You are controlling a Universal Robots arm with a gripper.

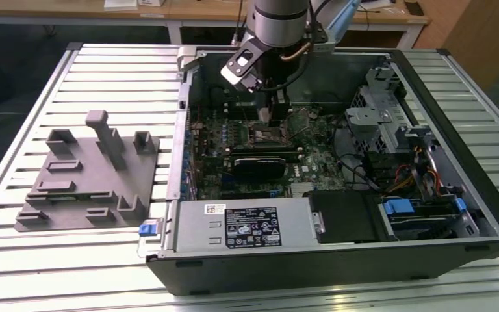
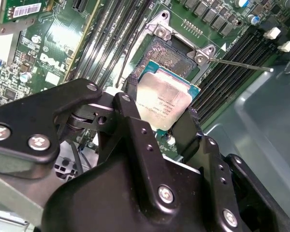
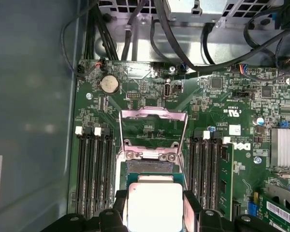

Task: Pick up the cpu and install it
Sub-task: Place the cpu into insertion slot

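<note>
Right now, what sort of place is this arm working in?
Probably a lab test bench: an open computer case on a slatted metal table, a grey fixture tray beside it, wooden desks behind.

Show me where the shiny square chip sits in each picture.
Exterior view: hidden at the tip of the hand.
First wrist view: cpu gripped in the hand, beside the open socket.
Second wrist view: cpu in the hand, above that socket.
Shared landmark: the silver-framed open socket.

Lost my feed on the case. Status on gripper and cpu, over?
Gripper shut on cpu at two opposite edges. Held partly over the open socket, not seated. Load plate raised; nothing blocking the socket.
</note>
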